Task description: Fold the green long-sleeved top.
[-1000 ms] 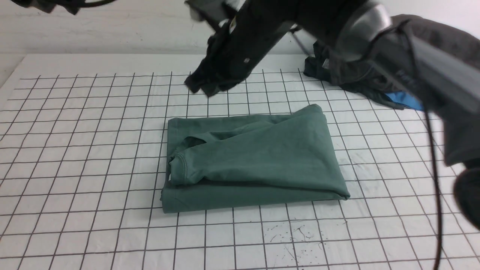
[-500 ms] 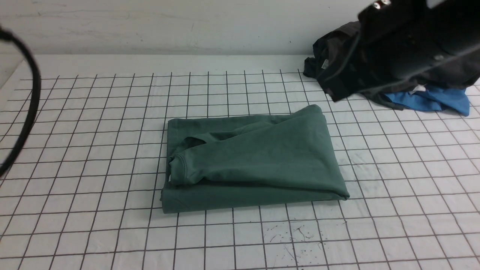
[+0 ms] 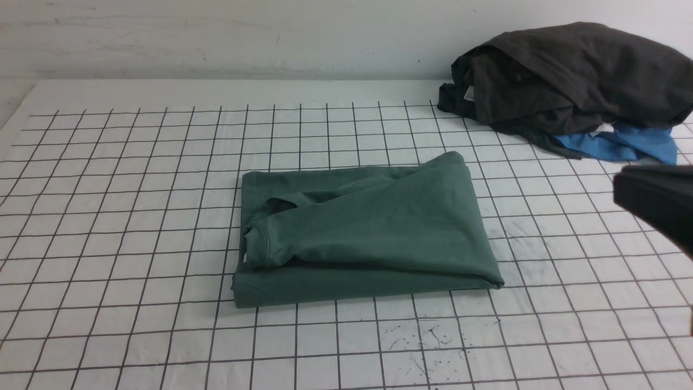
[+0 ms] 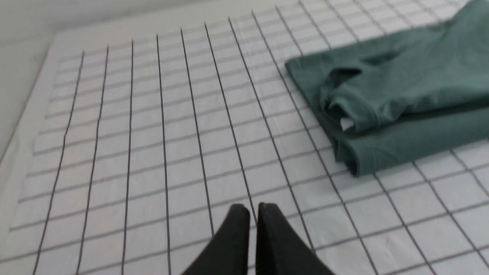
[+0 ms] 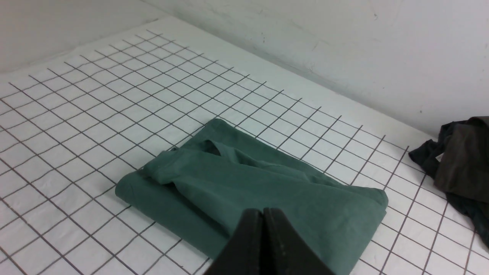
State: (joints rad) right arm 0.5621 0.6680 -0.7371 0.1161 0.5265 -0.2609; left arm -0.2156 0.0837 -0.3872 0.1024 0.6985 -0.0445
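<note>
The green long-sleeved top (image 3: 363,233) lies folded into a rough rectangle at the middle of the gridded table, one cuffed sleeve laid across it. The left wrist view shows its cuff end (image 4: 397,95), and my left gripper (image 4: 253,208) is shut over bare grid, well off to the top's side, holding nothing. In the right wrist view my right gripper (image 5: 263,211) is shut and empty, held high off to the right of the folded top (image 5: 229,172) without touching it. In the front view only a blurred dark piece of my right arm (image 3: 658,203) shows at the right edge.
A heap of dark grey garment (image 3: 568,76) lies at the back right with a bright blue garment (image 3: 622,143) under its front edge. The wall runs along the back of the white gridded table cover (image 3: 135,216). Small dark specks mark the cover near the front.
My right arm swung from over the table's back middle to the right and down to the right edge. The left arm's cable left the front view. The top has not moved.
</note>
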